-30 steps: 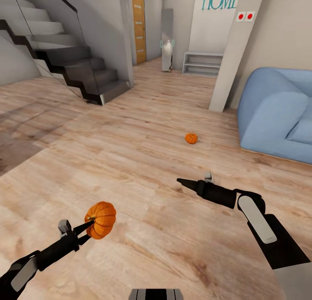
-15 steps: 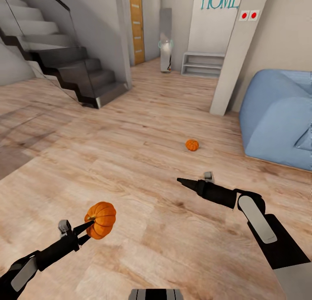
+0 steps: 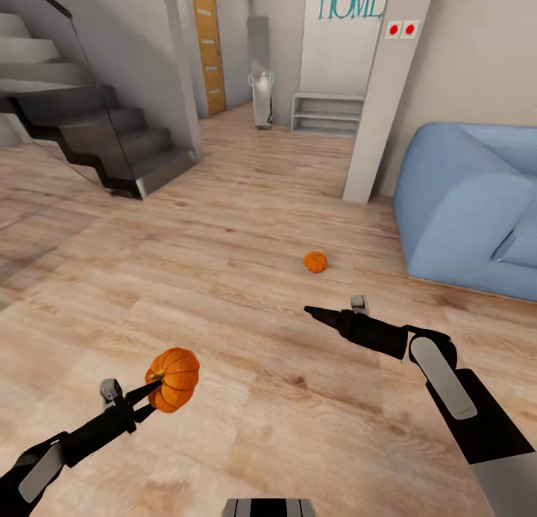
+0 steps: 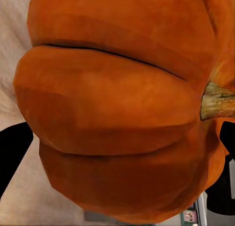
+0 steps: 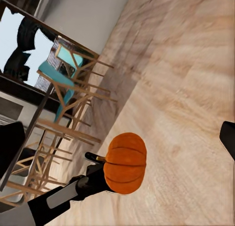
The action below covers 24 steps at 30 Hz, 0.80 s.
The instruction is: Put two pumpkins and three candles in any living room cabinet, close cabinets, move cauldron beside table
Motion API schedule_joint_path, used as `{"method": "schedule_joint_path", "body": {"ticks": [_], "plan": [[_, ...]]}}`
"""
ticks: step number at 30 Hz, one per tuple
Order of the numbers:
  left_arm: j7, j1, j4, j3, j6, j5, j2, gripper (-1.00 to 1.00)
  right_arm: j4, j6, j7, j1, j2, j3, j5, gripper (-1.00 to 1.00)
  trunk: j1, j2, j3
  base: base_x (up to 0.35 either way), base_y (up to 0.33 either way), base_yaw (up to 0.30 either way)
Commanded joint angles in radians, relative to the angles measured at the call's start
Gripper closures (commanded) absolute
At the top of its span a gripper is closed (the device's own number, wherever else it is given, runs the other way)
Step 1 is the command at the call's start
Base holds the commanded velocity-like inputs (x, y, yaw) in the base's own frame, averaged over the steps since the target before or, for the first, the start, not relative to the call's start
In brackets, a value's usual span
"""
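An orange pumpkin (image 3: pixel 175 377) hangs above the wood floor at the lower left, and my left gripper (image 3: pixel 155 387) is shut on it. Close up, that pumpkin (image 4: pixel 117 108) spans the space between the two dark fingers, its stem off to one side. The right wrist camera looks across at the same pumpkin (image 5: pixel 126 163) held on the left arm. A second, smaller pumpkin (image 3: pixel 315 262) lies on the floor ahead, just beyond my right gripper (image 3: pixel 309 310). The right gripper is open and holds nothing.
A blue sofa (image 3: pixel 466 204) fills the right side, with a white pillar (image 3: pixel 377 114) beside it. Dark stairs (image 3: pixel 97 136) rise at the left. A low white open shelf (image 3: pixel 327 113) and an orange door (image 3: pixel 205 47) stand at the back. Wooden chairs (image 5: pixel 63 108) stand off to my left.
The whole view has shifted, so the camera has moved: the floor pumpkin now sits lower and further left in the picture. Both arms keep their pose and the left still holds its pumpkin.
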<state>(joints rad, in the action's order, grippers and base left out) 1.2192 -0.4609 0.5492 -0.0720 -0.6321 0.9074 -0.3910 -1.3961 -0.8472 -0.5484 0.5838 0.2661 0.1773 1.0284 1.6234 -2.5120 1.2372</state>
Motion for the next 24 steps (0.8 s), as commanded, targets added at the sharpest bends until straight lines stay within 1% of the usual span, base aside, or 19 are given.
{"method": "schedule_joint_path", "body": {"ticks": [1, 5, 10, 15, 24], "plan": [[0.003, -0.001, 0.000, -0.005, -0.012, 0.013, -0.001, 1.00, 0.000, -0.003, -0.002, 0.001, 0.001, 0.001, 0.001, -1.00, 0.000, 0.000, 0.001, 0.346, 0.000, -0.006], [0.003, -0.001, 0.000, -0.005, -0.012, 0.013, -0.001, 1.00, 0.000, -0.003, -0.002, 0.001, 0.001, 0.001, 0.002, -1.00, 0.000, 0.000, -0.002, 0.346, 0.000, -0.002], [0.003, -0.001, 0.000, -0.003, -0.012, 0.013, -0.002, 1.00, 0.002, -0.003, -0.004, 0.001, 0.001, 0.000, 0.023, -1.00, 0.000, 0.000, -0.007, 0.346, 0.000, 0.000], [0.003, -0.001, 0.000, -0.004, -0.012, 0.013, -0.002, 1.00, 0.001, -0.003, -0.001, 0.001, 0.001, 0.000, 0.027, -1.00, 0.000, 0.000, -0.010, 0.346, 0.000, -0.007], [0.003, -0.001, 0.000, -0.004, -0.012, 0.013, -0.001, 1.00, 0.003, -0.002, -0.002, 0.001, 0.002, 0.000, 0.028, -1.00, 0.000, 0.000, -0.010, 0.346, 0.000, -0.099]]}}
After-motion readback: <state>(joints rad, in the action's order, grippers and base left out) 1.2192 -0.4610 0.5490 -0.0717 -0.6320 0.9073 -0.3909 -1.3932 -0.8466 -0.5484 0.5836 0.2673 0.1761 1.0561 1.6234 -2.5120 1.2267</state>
